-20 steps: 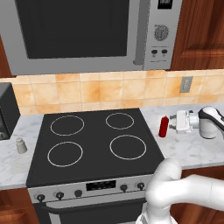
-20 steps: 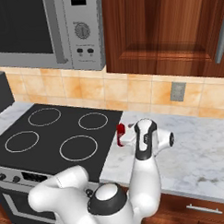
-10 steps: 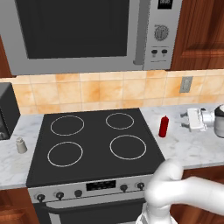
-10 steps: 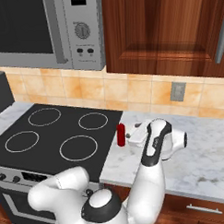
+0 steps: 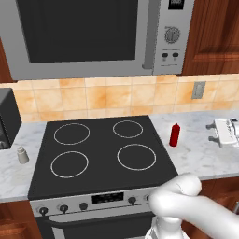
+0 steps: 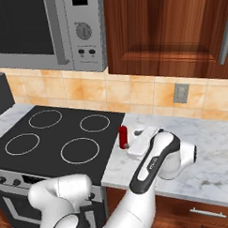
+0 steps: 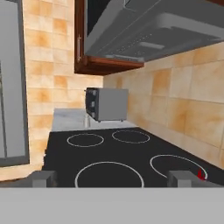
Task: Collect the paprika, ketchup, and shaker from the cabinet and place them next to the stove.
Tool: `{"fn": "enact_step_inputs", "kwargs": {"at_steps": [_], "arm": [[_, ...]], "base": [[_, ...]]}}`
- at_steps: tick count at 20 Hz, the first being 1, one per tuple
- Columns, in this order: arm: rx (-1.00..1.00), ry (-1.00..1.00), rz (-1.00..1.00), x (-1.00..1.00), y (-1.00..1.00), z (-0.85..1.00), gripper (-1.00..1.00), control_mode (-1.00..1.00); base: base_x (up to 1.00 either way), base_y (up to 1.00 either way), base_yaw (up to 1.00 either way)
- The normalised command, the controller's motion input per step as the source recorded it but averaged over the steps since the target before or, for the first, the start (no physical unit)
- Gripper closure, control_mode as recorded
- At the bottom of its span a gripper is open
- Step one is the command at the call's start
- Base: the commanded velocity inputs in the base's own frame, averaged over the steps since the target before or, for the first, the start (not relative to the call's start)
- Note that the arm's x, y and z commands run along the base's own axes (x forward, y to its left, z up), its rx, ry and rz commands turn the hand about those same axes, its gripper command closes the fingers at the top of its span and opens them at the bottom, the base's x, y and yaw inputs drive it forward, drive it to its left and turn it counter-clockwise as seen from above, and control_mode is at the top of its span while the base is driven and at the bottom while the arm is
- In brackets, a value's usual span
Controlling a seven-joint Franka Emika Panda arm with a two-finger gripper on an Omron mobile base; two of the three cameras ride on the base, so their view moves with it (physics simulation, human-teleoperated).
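A: Left base view, going from the left — what is on the tabletop (image 5: 14, 179)?

B: A dark appliance (image 5: 7, 119) sits at the far left edge, and just in front of it the shaker (image 5: 22, 155) stands upright on the marble, a little apart from the stove (image 5: 98, 154).

A: And the stove itself?

B: Black glass, four white rings, nothing on them. A row of knobs (image 5: 84, 206) runs along its steel front, and the microwave (image 5: 93, 35) hangs above.

A: To the right of it?

B: The ketchup (image 5: 175, 135) stands upright on the tabletop just beside the stove's right edge, touching nothing. Further right, at the frame edge, is the claw (image 5: 223, 132), well apart from the bottle.

A: Is it gripping anything?

B: No. Its fingers are spread wide and nothing sits between them. In the hand view the two dark fingertips (image 7: 43, 178) stand far apart at the bottom, looking across the cooktop, with a sliver of red at the right tip that is probably the ketchup, though too little of it shows to be sure.

A: Right base view?

B: Same layout: ketchup (image 6: 122, 136) beside the stove (image 6: 56, 137), the white hand just to its right above the marble. A wooden cabinet door (image 6: 164, 31) hangs above, and a wall outlet (image 6: 181, 93) sits on the tiles.
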Motion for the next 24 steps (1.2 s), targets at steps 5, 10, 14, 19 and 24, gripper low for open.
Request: {"fn": "enact_step_inputs", "kwargs": {"at_steps": [5,10,14,19,24], "arm": [[0.01,0.00,-0.16,-0.76,0.45,0.53,-1.00,-1.00],[0.00,0.00,-0.24,-0.62,0.63,0.47,-1.00,-1.00],[0.00,0.00,-0.26,-0.55,0.73,0.38,-1.00,-1.00],[0.00,0.05,-0.29,-0.42,0.76,0.46,-1.00,-1.00],[0.00,0.13,-0.31,-0.26,0.76,0.47,-1.00,-1.00]], "base": [[0.00,0.00,0.00],[0.00,0.00,0.00],[0.00,0.00,0.00],[0.00,0.00,0.00],[0.00,0.00,0.00]]}}
